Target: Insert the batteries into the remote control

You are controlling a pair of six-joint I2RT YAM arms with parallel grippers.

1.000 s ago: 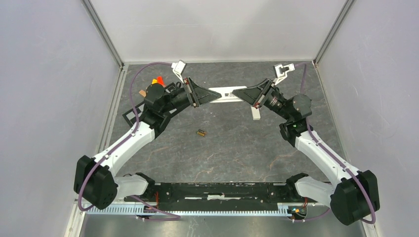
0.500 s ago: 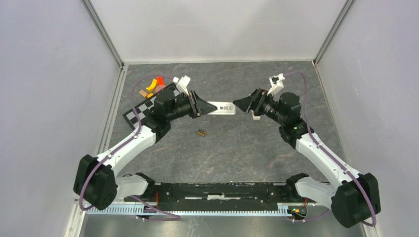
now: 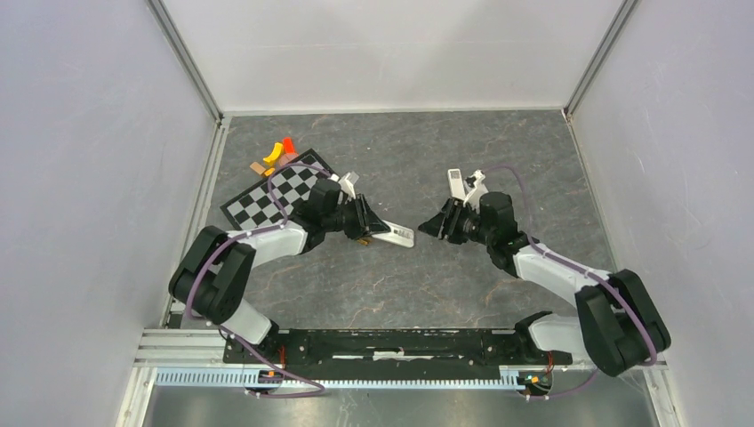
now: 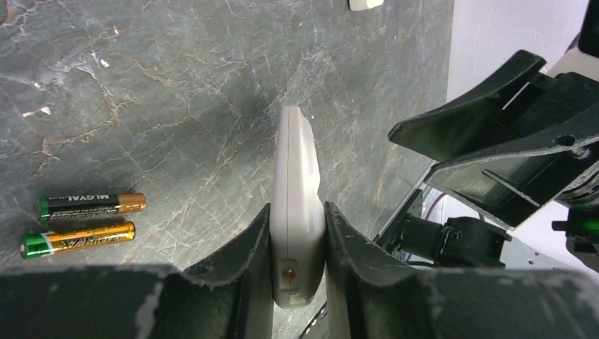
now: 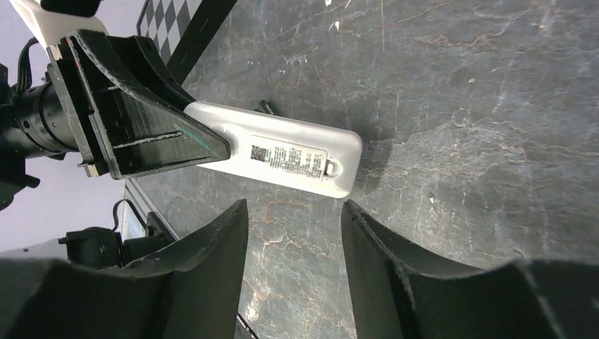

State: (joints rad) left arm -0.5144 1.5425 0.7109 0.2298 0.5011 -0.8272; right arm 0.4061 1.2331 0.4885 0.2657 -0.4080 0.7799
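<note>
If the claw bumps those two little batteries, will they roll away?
Probably yes: the batteries are smooth round cylinders lying on their sides on a flat table. They look small, so they are likely light. Their shiny wrappers may feel slippery.

The left gripper [image 3: 378, 226] clamps one end of the remote [image 3: 398, 237]. The remote's white free end sticks out to the right, low over the table [image 3: 400, 285] (whether it touches the surface cannot be told from above). The right gripper [image 3: 430, 224] faces that free end from the right, near it but apart. Both arms are folded, elbows close to their bases. Just behind the right gripper lies a white strip [image 3: 455, 183]. A checkered board [image 3: 267, 200] lies at an angle behind the left arm, with small orange and red pieces [image 3: 279, 149] just beyond its far corner.
</note>
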